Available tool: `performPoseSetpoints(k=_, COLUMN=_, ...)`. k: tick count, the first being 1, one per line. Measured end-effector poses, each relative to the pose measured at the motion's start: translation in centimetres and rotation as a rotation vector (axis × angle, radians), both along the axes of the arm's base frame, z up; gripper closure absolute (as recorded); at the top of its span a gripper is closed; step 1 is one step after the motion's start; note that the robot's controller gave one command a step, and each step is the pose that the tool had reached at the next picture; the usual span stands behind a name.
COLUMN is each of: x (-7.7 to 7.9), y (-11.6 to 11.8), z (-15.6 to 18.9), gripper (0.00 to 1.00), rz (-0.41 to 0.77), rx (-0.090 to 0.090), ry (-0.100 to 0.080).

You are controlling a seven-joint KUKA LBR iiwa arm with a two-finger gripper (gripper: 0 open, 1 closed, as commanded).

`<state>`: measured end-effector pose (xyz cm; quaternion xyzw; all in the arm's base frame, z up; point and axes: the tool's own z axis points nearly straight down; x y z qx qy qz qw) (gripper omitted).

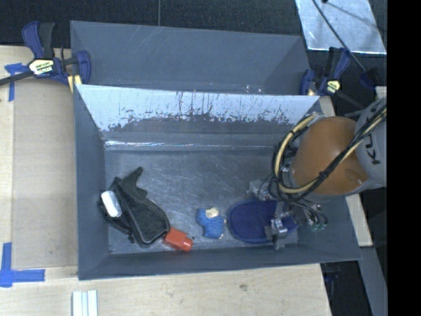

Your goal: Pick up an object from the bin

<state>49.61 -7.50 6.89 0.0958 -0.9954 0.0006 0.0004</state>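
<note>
Claw [279,228] sits low by the bin [197,170] floor, below the orange wrist cover [329,155] and looped cables [281,157]. Can't tell if the claw is apart or together, its own hardware blocks it. The dark blue oval thing [248,221] lies flat just left of the claw. Its right end reaches under the claw; contact unclear. Further left of the claw, just beside the oval, is a small blue lump [211,222] with a pale top. Past that, a red piece [177,240]. Well apart to the claw's left is a black floppy thing [141,212], with a white piece [110,204] on its far side.
</note>
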Motion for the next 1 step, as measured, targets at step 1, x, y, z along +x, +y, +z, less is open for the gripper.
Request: performPoseSetpoints(k=1, x=0.41, y=0.06, z=0.45, gripper=1.00, rz=0.001, rx=0.001, ry=-0.012)
